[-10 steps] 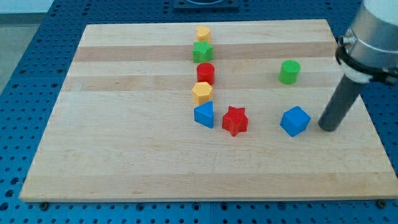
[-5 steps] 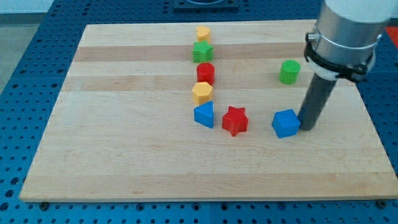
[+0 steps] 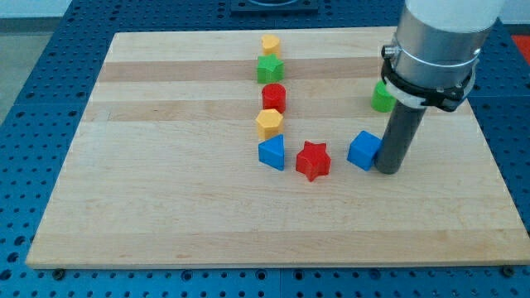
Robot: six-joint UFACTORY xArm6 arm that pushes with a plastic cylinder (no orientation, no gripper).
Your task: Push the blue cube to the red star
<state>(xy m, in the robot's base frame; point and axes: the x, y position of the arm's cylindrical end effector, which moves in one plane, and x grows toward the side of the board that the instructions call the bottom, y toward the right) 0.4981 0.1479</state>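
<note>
Your tip (image 3: pixel 387 169) has no jaws; it presses the blue cube (image 3: pixel 363 150) from three o'clock, and the red star (image 3: pixel 313 160) lies near at the cube's nine o'clock.

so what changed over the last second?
My tip swept toward the view's left and pushed the blue cube leftward, closing most of the gap to the red star; cube and star are still apart. The arm now partly hides the green cylinder. The other blocks stayed put.
</note>
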